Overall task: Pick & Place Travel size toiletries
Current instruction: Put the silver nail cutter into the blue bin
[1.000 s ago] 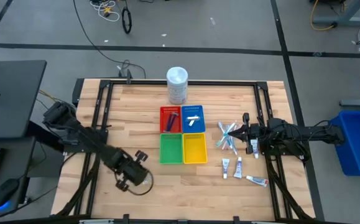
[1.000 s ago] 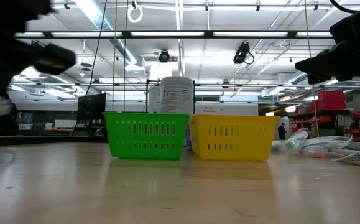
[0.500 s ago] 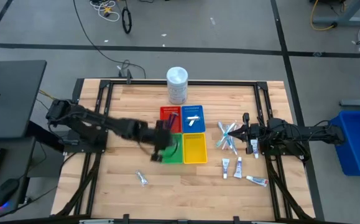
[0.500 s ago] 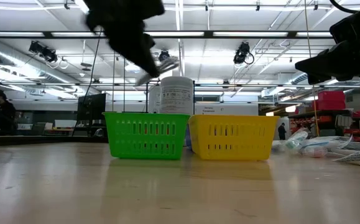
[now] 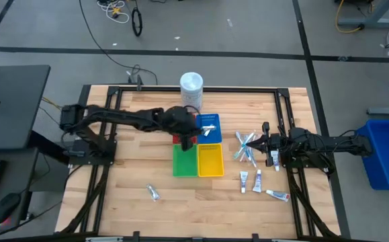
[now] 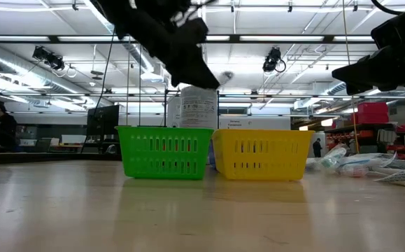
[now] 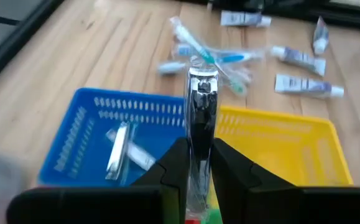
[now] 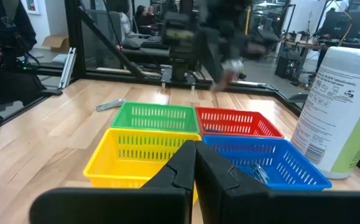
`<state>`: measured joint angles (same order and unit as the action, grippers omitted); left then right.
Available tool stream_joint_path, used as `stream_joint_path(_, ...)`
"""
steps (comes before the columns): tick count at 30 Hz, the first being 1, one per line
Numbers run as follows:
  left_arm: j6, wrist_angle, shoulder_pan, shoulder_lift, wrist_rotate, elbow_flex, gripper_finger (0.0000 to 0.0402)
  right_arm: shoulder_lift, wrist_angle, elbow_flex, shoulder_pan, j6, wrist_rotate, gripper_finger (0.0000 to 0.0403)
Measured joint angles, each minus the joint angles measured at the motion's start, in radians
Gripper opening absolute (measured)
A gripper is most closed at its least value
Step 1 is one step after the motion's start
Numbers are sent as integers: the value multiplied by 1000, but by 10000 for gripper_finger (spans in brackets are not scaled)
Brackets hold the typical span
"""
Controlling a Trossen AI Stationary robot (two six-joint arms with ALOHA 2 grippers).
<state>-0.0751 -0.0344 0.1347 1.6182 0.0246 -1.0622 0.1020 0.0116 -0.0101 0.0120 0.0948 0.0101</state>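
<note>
**benchwatcher:** Left gripper (image 7: 199, 163) is up over the trays now, jaws pinching a silvery nail clipper so it sticks straight out ahead of them. From overhead the left arm reaches across the table (image 5: 113, 181) to about where the red tray (image 5: 179, 122) meets the blue tray (image 5: 209, 128). My guess is it's carried high like that just to clear the tray walls before a drop.

**tubefan:** Which tray though?

**benchwatcher:** Can't say for sure. The blue one already has a nail clipper in it, so same-with-same would make sense. The green tray (image 5: 185, 161) and yellow tray (image 5: 210, 160) look empty from above.

**tubefan:** What changed from a moment ago?

**benchwatcher:** A second back the left arm was low near the front-left of the table. Half a second back it was swinging over the green tray. Now it's further back, nearer the white tub (image 5: 191, 91). One more nail clipper lies alone on the wood near the front of the table.

**tubefan:** And the right side?

**benchwatcher:** Right gripper (image 8: 195, 163) hasn't budged, jaws pressed together with nothing in them, parked by the toothbrush pile (image 5: 245, 146). The little squeeze tubes (image 5: 256, 181) sit just in front of it, untouched.
</note>
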Motion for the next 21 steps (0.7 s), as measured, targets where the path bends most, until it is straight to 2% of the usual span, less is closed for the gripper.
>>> stream_joint_path(11,-25,191,85,184,27,0,57,1,0,0,0,0,0,13)
stream_joint_path(16,-15,192,96,185,42,0,65,1,0,0,0,0,0,13)
stream_joint_path(21,-16,185,94,185,50,0,99,1,0,0,0,0,0,14)
